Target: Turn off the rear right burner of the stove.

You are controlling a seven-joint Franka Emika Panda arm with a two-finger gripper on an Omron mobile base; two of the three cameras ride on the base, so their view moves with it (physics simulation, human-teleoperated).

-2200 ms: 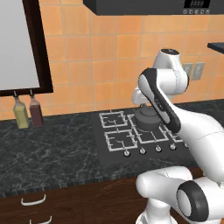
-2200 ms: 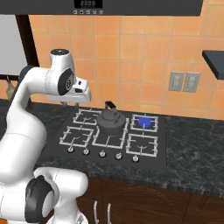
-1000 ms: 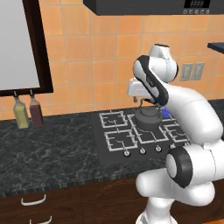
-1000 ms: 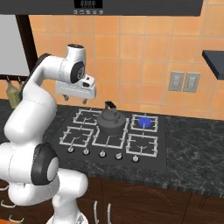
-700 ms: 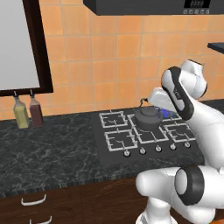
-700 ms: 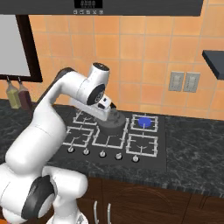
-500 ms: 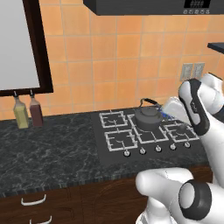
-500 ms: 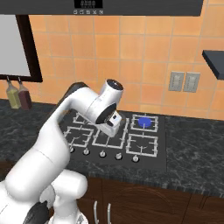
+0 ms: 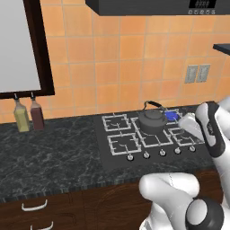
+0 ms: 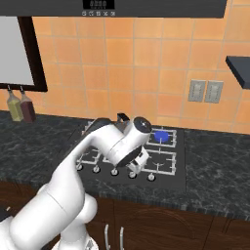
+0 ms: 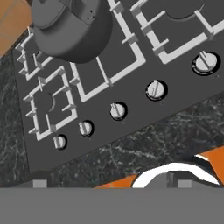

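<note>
The stove [image 9: 117,155] is a black cooktop with pale wire grates and a front row of small silver knobs [image 9: 162,152]. Its rear right burner [image 9: 171,116] glows blue just right of a dark kettle [image 9: 152,119]; the same blue glow marks that burner [image 10: 162,136] in the right base view. My gripper [image 10: 133,172] hangs low over the knob row, above the fourth knob from the left. In the hand view the gripper [image 11: 109,183] is open, its tips wide apart at the bottom, facing the knobs [image 11: 155,89] and the kettle [image 11: 72,26].
Two bottles [image 9: 28,115] stand at the back left of the dark stone counter [image 9: 54,152] under a framed window. Wall outlets [image 10: 205,91] sit on the orange tiles, with a hood overhead. Drawers with pale handles [image 9: 34,206] run below the counter edge.
The arm has swung from the stove's rear left, across above the kettle, and down to the front right, bringing the hand low over the knob row.
</note>
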